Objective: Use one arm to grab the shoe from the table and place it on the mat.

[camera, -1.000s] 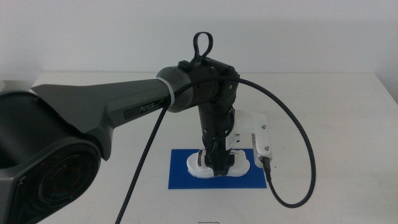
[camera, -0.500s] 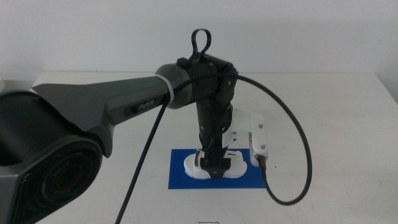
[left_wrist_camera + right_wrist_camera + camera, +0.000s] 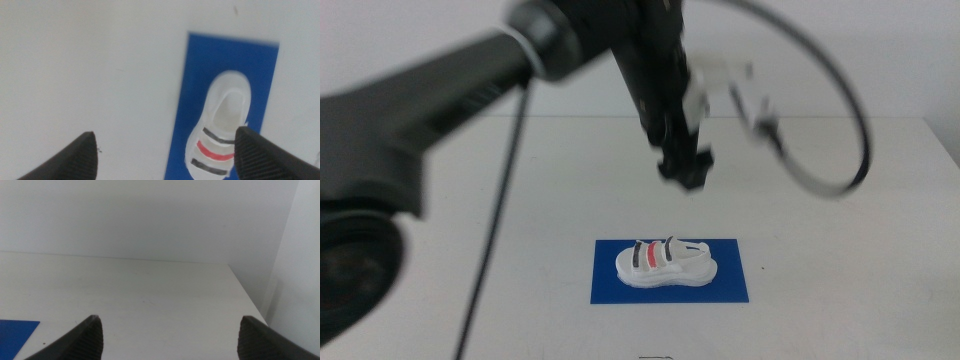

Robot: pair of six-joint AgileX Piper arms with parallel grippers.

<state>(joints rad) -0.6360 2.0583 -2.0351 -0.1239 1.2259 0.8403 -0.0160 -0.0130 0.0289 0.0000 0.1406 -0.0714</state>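
Observation:
The white shoe [image 3: 666, 263] with black and red straps lies on the blue mat [image 3: 670, 271] near the table's front, free of any gripper. It also shows in the left wrist view [image 3: 220, 130] on the mat [image 3: 200, 75]. My left gripper [image 3: 685, 170] is open and empty, raised well above the table behind the shoe, its image blurred. In its wrist view the gripper [image 3: 167, 152] has its jaws wide apart. My right gripper [image 3: 170, 335] is open and empty, out of the middle view, looking over bare table.
The white table [image 3: 840, 220] spreads around the mat. A black cable [image 3: 830, 120] loops off the left arm to the right of the gripper. A corner of the mat [image 3: 15, 332] shows in the right wrist view. A wall stands behind the table.
My left gripper has let go of the shoe and risen up and away from it. The shoe stays on the mat.

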